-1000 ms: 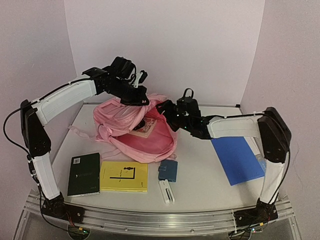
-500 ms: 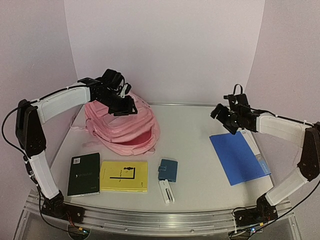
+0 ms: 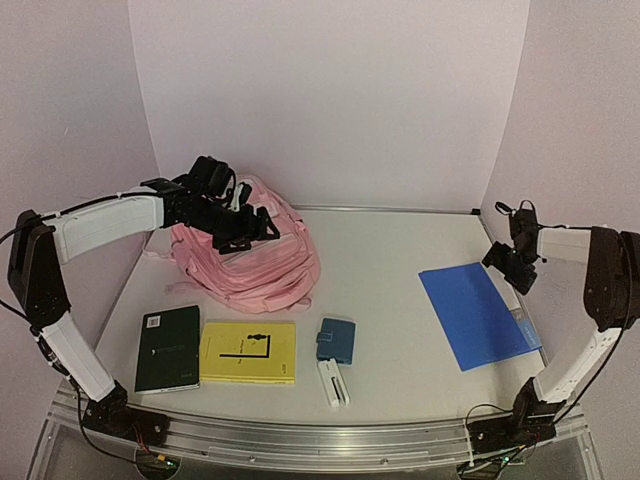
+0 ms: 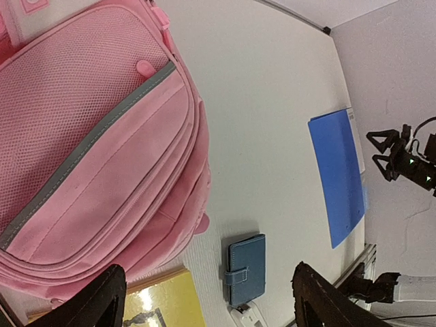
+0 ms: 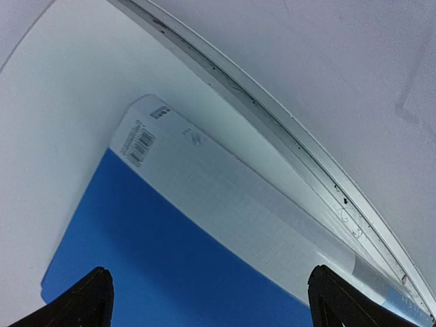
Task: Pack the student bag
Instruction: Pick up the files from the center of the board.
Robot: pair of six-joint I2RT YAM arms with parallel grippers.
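Student bag (image 3: 250, 268), a large soft pink fabric backpack w/ grey reflective strips, lies slumped on white tabletop (image 3: 400, 250), front pockets up. L gripper (image 3: 250, 225) hovers just over bag's far part, fingers wide apart, nothing btwn them. R gripper (image 3: 512, 265) is well to bag's right, fingers also spread, empty, over a flat blue plastic folder (image 3: 470, 318). On bag's near side: black notebook (image 3: 167, 347), yellow softcover book (image 3: 248, 352) just beside it, then small blue snap wallet (image 3: 336, 340). White oblong item (image 3: 333, 383) just in front of wallet — type unclear.
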